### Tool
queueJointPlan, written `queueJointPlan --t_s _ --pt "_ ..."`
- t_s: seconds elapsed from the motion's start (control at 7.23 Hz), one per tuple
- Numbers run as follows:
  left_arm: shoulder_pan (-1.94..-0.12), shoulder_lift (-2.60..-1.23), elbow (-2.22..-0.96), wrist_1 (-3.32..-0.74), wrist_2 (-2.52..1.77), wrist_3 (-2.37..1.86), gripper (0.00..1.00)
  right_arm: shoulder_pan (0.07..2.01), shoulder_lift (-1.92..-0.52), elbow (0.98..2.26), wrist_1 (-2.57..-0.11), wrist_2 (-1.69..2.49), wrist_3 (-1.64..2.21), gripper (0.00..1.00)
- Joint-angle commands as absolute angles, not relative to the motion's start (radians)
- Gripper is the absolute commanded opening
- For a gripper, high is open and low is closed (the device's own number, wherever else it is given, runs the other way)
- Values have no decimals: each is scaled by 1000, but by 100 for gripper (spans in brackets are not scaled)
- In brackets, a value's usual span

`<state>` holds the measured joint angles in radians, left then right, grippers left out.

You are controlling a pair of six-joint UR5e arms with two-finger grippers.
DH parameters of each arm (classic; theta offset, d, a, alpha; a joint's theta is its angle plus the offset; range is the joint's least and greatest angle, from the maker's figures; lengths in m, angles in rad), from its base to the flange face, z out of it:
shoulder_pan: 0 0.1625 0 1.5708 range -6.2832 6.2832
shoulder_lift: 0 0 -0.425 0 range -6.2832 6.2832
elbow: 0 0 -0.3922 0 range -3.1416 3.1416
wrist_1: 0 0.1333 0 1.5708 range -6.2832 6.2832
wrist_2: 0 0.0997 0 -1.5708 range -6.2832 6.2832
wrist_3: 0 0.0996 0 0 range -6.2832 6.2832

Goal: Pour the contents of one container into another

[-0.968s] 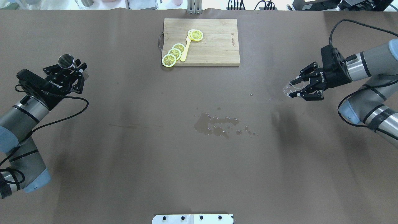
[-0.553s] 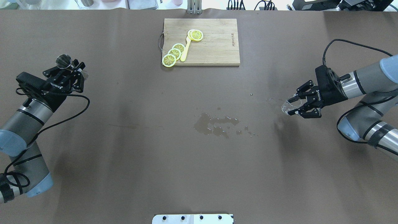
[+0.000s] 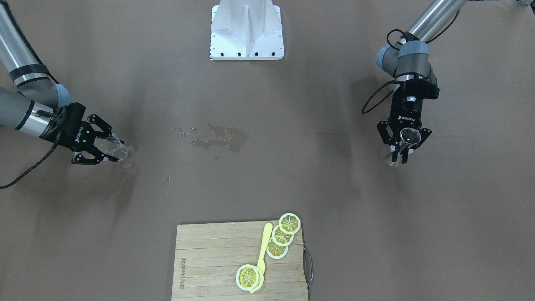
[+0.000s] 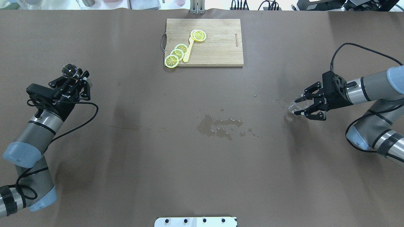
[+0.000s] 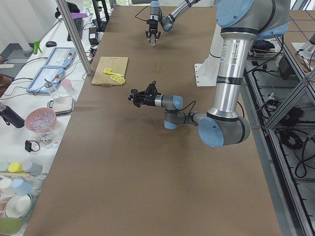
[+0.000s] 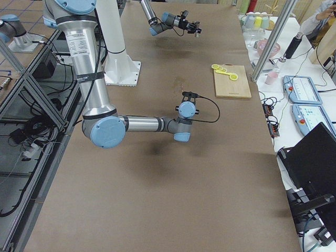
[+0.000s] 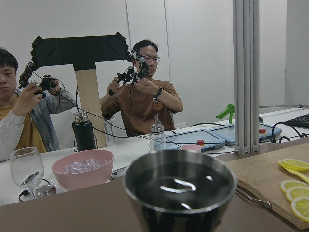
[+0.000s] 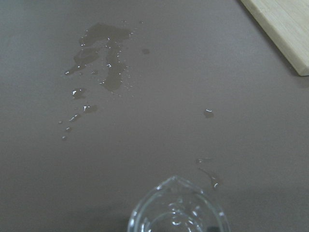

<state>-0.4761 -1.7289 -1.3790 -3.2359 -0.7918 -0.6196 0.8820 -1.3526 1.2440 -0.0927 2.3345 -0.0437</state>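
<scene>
A steel cup (image 4: 69, 71) holding clear liquid stands upright in my left gripper (image 4: 75, 82), which is shut on it at the table's left side. It fills the bottom of the left wrist view, cup (image 7: 179, 188), and shows in the front view, cup (image 3: 409, 136), in the left gripper (image 3: 400, 152). At the right side my right gripper (image 4: 299, 106) is shut on a clear spouted glass (image 4: 295, 107), held low over the table. The glass (image 3: 117, 151) sits in the right gripper (image 3: 108, 149), and its rim (image 8: 177, 210) shows in the right wrist view.
A puddle of spilled liquid (image 4: 217, 125) lies mid-table, with droplets (image 4: 255, 95) toward the right gripper. A wooden cutting board (image 4: 221, 50) with lemon slices (image 4: 176, 54) and a yellow tool sits at the far edge. Beyond it are two people, a pink bowl (image 7: 82, 174) and a wine glass (image 7: 26, 166).
My right gripper has come down and toward the robot with the glass. The left gripper has dipped slightly with the steel cup.
</scene>
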Motion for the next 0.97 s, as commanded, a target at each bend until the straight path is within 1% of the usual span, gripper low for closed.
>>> queueJointPlan --t_s 0.0,0.28,0.83 --pt "-443 -1727 -1374 -3191 -750 -635 0 845 -1373 1249 -97 2240 -98 0" --pt "-443 -1730 -1370 -3127 -749 -637 0 828 -1428 1313 -100 2237 -98 0" --pt "-439 -1730 -1367 -3062 -749 -638 0 816 -1430 1299 -95 2238 -97 0"
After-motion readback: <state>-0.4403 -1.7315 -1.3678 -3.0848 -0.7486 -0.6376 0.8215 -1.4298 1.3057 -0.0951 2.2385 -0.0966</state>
